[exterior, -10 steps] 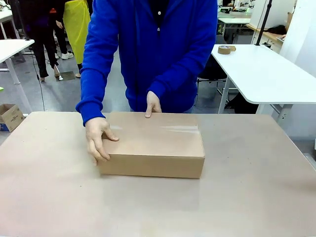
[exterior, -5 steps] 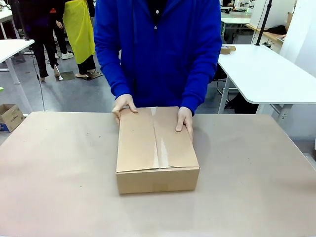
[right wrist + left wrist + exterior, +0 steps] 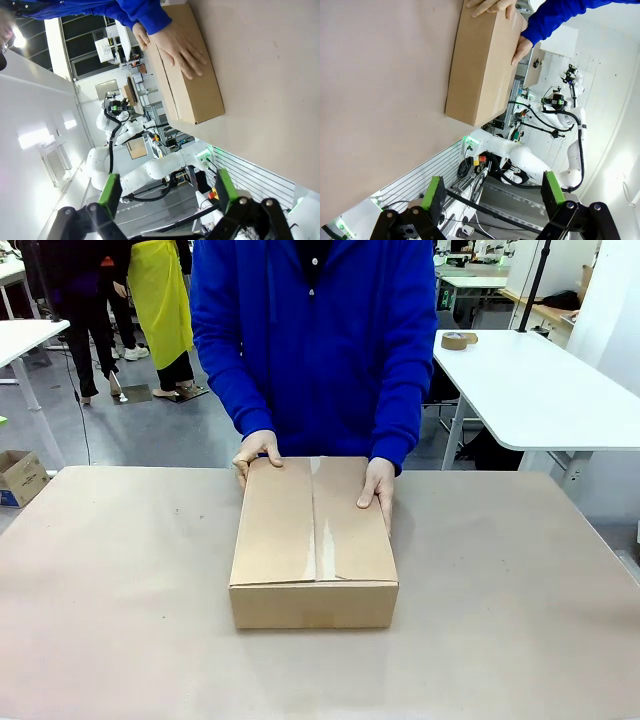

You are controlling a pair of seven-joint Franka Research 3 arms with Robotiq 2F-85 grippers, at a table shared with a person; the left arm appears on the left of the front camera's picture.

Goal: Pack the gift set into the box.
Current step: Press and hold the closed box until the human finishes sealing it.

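Plain tan tabletop (image 3: 120, 620) runs wide under everything, with a white side table (image 3: 540, 390) carrying a roll of tape (image 3: 455, 340) behind it and a small cardboard box (image 3: 20, 477) down on the floor. On the tan surface sits the box (image 3: 313, 530), its flaps folded flat and shut, a shiny strip of tape running along the middle seam of the top. A person in a blue top (image 3: 320, 340) stands at its far end, with one hand (image 3: 256, 452) on one far corner and the other hand (image 3: 377, 485) gripping the side near the other corner, thumb on top. The left claw (image 3: 493, 195) is spread wide: its two green-padded fingers stand well apart with nothing between them. The box lies well ahead of it, beyond the fingertips and a little toward the finger at the picture's left. The right claw (image 3: 167, 192) is likewise spread and holds nothing. From it the box also lies well ahead, past the tips and slightly toward the finger at the picture's right, with its near end facing the claw and the person's hands at the end farthest from it. Both claws are well apart from the box.
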